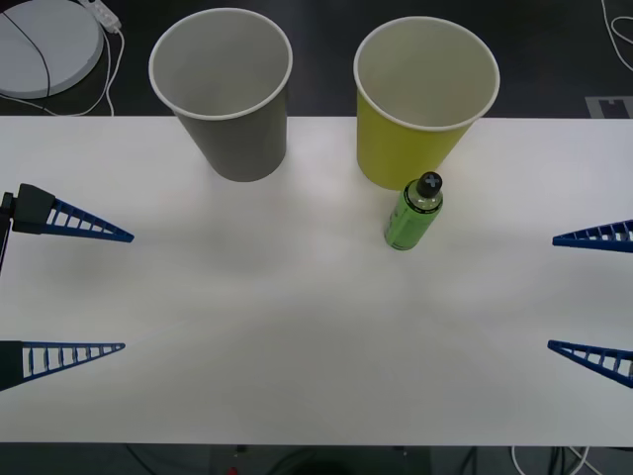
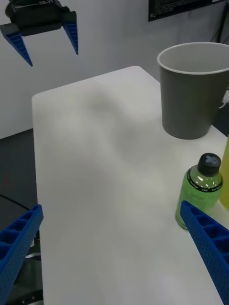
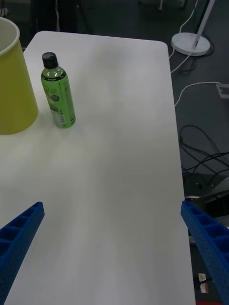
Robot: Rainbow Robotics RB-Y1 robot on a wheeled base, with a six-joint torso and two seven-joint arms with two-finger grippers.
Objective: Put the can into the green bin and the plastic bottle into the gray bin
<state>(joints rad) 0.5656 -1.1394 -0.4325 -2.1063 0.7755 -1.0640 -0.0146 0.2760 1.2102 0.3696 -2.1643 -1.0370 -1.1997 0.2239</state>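
The gray bin point(image 1: 242, 139) and the green bin point(image 1: 410, 148) stand upright side by side at the table's far edge, gray on the left. The plastic bottle point(image 1: 412, 216), green label and black cap, stands upright just in front of the green bin. The can is out of view. My left gripper point(image 1: 128, 292) hangs open at the table's left side, and my right gripper point(image 1: 552, 292) hangs open at the right side; both hold nothing and are far from the bottle. The right wrist view has the bottle point(image 2: 200, 195) and gray bin point(image 2: 193, 100); the left wrist view has the bottle point(image 3: 58, 93) beside the green bin point(image 3: 14, 90).
The white table point(image 1: 297, 336) has wide bare room in its middle and front. A round white base point(image 1: 45, 45) with a cable lies on the floor behind the far left corner. More cables and a stand base point(image 3: 191, 44) lie on the floor past the table's front edge.
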